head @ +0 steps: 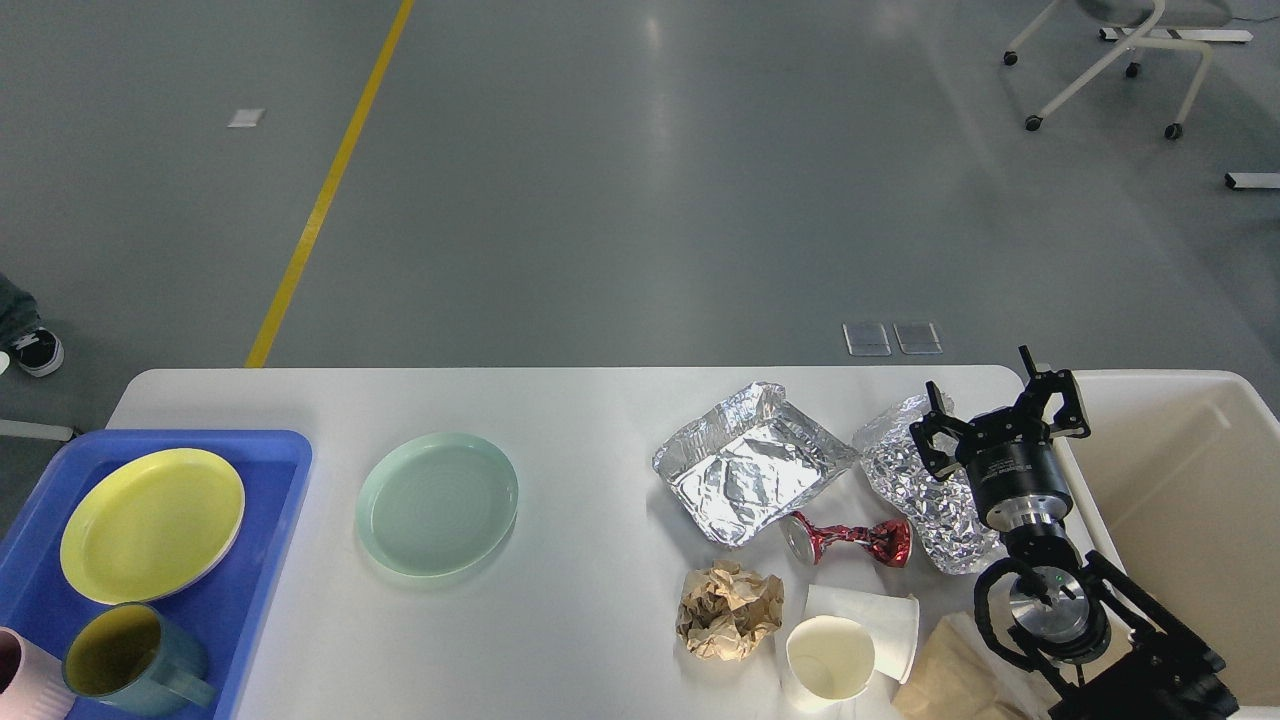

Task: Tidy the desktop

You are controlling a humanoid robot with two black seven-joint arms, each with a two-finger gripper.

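The white desktop (pixel 590 420) fills the lower view. On its right lie a foil tray (pixel 748 473), a second crumpled foil piece (pixel 915 490), a crushed red can (pixel 848 540), a brown paper ball (pixel 728 610), two white paper cups (pixel 830 660) and a brown paper bag (pixel 955 680). A mint green plate (pixel 437 503) sits left of centre. My right gripper (pixel 998 415) is open and empty, raised above the foil piece at the desktop's right end. My left gripper is out of view.
A blue tray (pixel 270 470) at the left holds a yellow plate (pixel 152 525) and a teal mug (pixel 130 660); a pink cup (pixel 25 690) shows at the bottom left corner. A cream bin (pixel 1190 500) stands at the right edge of the desktop.
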